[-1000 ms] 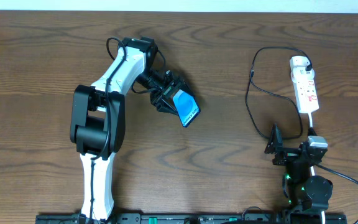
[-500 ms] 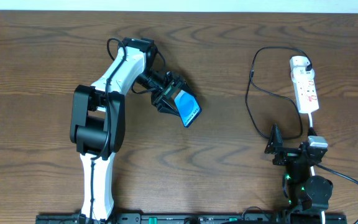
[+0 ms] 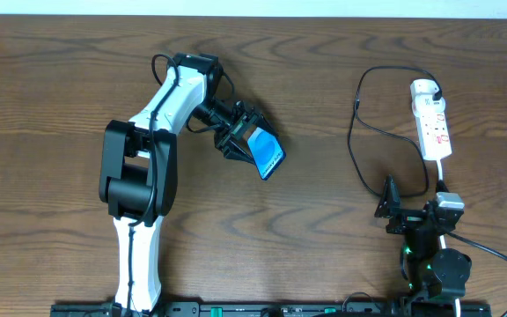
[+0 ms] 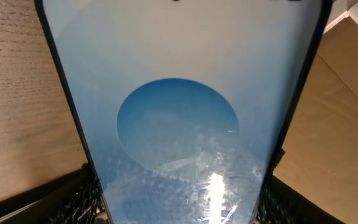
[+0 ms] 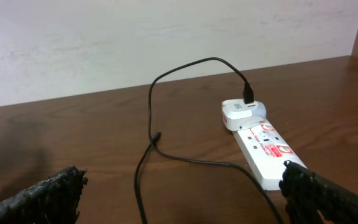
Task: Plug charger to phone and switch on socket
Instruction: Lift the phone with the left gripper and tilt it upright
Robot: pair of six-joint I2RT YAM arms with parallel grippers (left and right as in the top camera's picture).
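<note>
The phone (image 3: pixel 265 153), with a cyan-blue screen and dark edges, is held tilted above the table's middle by my left gripper (image 3: pixel 240 136), which is shut on its near end. In the left wrist view the phone (image 4: pixel 179 112) fills the frame between both fingers (image 4: pixel 67 199). The white power strip (image 3: pixel 432 119) lies at the far right. The thin black charger cable (image 3: pixel 359 150) loops from its adapter across the table; its small connector (image 5: pixel 157 135) lies free on the wood. My right gripper (image 3: pixel 393 208) is open and empty, near the cable, in front of the strip (image 5: pixel 263 146).
The white cord of the power strip (image 3: pixel 443 172) runs toward the right arm's base. The table's far edge meets a pale wall (image 5: pixel 166 37). The left arm's white body (image 3: pixel 143 158) stretches over the table's left half.
The left gripper has shifted the phone very slightly to the right. The right arm has not moved.
</note>
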